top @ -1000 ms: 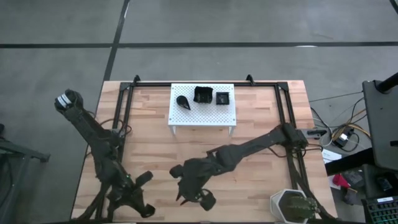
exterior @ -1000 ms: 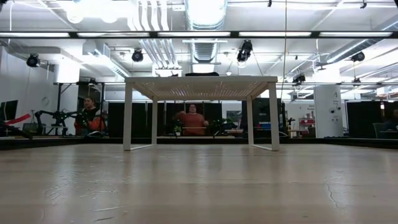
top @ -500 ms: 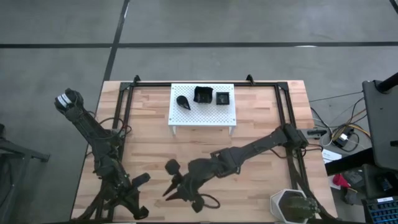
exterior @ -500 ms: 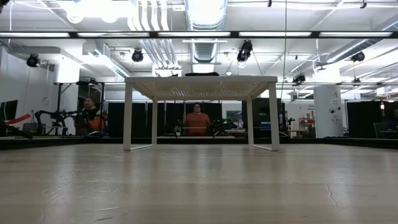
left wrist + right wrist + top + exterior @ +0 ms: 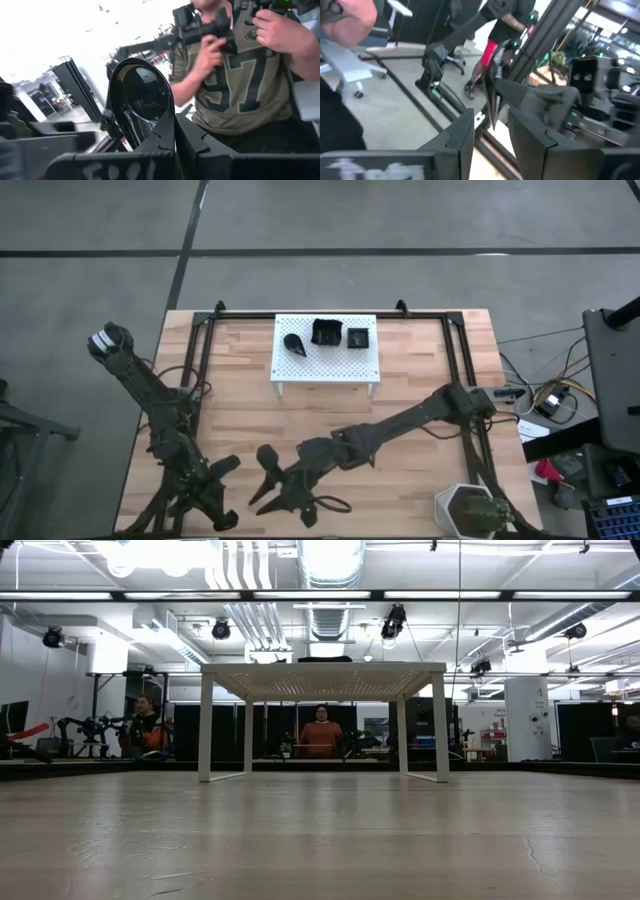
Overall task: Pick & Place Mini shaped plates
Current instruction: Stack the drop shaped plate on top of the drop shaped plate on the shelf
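- Pale butcher-block wood makes up the table (image 5: 250, 395), which carries a black frame and stands on a grey floor.
- Near the table's far edge, about midway along it, stands a white perforated stand (image 5: 325, 370).
- Three mini shaped plates sit on the stand in a row: a teardrop plate (image 5: 294, 342), a raised-rim square plate (image 5: 327, 333) and a smaller square plate (image 5: 358, 337).
- At the near edge, toward the left corner, the left gripper (image 5: 222, 468) is clamped on a glossy black teardrop dish (image 5: 141, 97); the left wrist view shows this dish standing on edge between the fingers.
- The right gripper (image 5: 268, 483) lies just beside it at the near edge, reached across from the right side. Its fingers are opening and empty, just short of the teardrop dish's thin dark edge (image 5: 491, 100), seen edge-on in the right wrist view.
- A white hexagonal pot (image 5: 468, 511) stands at the near right corner.
- A person in a numbered olive jersey (image 5: 237, 85) shows beyond the left gripper.
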